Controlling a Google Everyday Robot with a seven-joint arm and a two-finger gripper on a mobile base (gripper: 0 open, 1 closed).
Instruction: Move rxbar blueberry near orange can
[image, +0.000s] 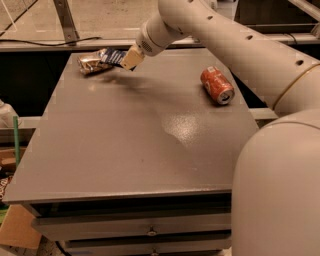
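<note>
The rxbar blueberry (113, 55), a flat dark navy wrapper with white lettering, is held in my gripper above the grey table (140, 135), its left end in front of a shiny gold-and-brown foil pack (90, 63). My gripper (131, 58) is at the bar's right end, low over the table and covering part of it. The orange can (217, 85) lies on its side at the far right of the table, silver top toward the front, well apart from the bar.
My white arm (240, 45) stretches from the right foreground across the back of the table, passing above the can. Drawers (150, 231) front the table. A cardboard box (20, 227) stands on the floor at the lower left.
</note>
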